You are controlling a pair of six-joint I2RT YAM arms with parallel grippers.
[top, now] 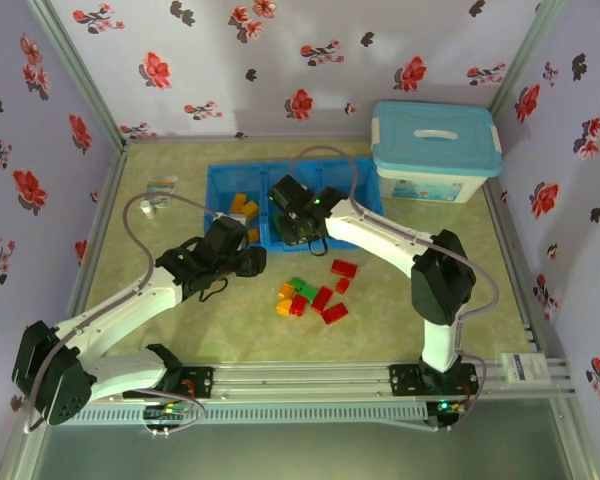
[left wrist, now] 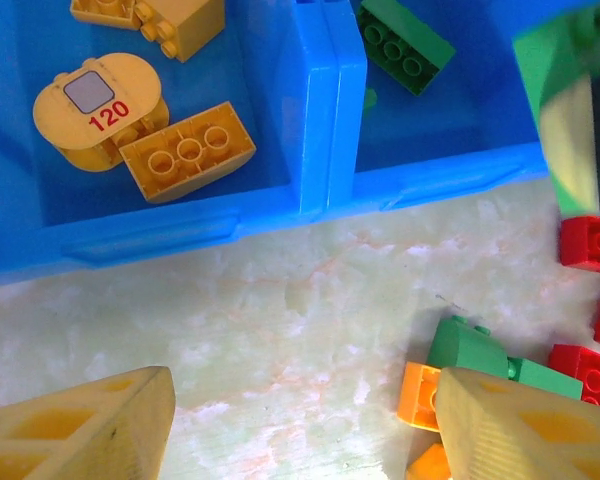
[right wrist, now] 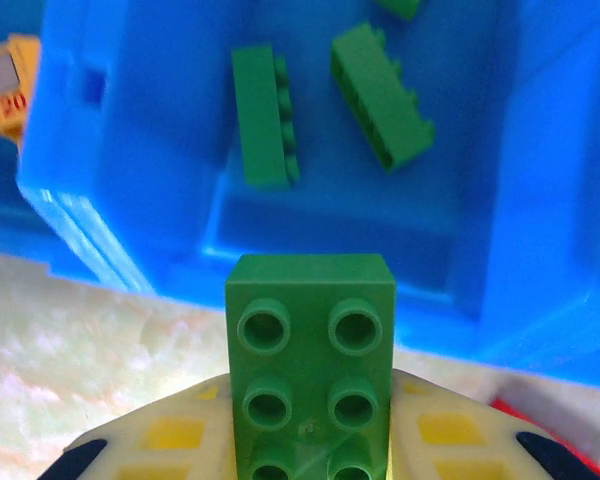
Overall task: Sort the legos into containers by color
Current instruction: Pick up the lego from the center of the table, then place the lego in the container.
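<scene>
Green brick (right wrist: 310,350) clamped in right fingers (right wrist: 165,437), angled toward blue tray (right wrist: 130,130).

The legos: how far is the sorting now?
Done: yellow bricks lie in the left compartment, green bricks in the next compartment. In hand: the right gripper holds a green brick. Left: red, green and orange bricks on the table, near the open left gripper.

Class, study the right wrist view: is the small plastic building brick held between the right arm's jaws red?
No, the small plastic building brick clamped between the right arm's jaws is plainly green, with round studs on top.
</scene>
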